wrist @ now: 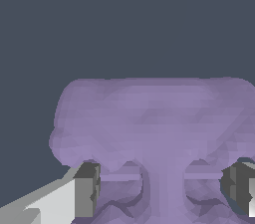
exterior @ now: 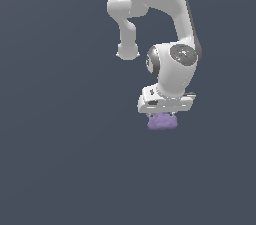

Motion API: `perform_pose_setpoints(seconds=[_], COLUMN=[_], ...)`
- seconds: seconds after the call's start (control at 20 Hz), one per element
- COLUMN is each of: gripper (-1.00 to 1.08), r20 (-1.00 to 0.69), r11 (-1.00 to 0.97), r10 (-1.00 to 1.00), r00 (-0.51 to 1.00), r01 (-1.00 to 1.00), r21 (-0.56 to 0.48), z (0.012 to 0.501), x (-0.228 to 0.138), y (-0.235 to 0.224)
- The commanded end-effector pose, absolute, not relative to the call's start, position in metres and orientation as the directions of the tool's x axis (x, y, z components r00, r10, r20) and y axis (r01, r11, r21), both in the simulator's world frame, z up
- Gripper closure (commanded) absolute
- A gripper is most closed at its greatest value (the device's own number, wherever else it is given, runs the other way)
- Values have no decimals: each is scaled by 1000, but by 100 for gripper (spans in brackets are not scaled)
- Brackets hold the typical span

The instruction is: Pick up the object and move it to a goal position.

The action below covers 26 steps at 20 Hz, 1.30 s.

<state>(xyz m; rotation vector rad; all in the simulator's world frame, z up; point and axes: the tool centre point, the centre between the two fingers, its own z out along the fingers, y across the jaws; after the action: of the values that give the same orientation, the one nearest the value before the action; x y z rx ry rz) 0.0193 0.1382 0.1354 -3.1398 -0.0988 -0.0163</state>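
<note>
The object (exterior: 162, 121) is a small pale purple lumpy block held between the gripper fingers, directly under the white hand. My gripper (exterior: 161, 115) is around it, and the fingers are mostly hidden behind the hand and the lump in the exterior view. In the wrist view the object (wrist: 154, 113) fills the middle of the picture. The gripper (wrist: 164, 188) is closed on it, one grey fingertip (wrist: 85, 190) on each side of the lump, the other fingertip (wrist: 241, 188) far from the first. I see no gaps between the pads and the purple surface.
A plain dark grey floor (exterior: 60, 159) shows behind the object. The white arm (exterior: 175, 29) rises above the hand toward the top of the exterior view.
</note>
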Motion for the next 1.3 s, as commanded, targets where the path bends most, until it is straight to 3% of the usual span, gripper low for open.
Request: perform_pose_setpoints(seconds=[0.0,0.65,1.25], gripper=[108,108,108], r20=[9,3,1], r11=[-998,-998,-998], r10=[63,65,66], r00=[998,998,998], r01=[63,65,66], r21=[0,0,0], z=[146,187,203], x=[31,83,104], y=[147,185,199])
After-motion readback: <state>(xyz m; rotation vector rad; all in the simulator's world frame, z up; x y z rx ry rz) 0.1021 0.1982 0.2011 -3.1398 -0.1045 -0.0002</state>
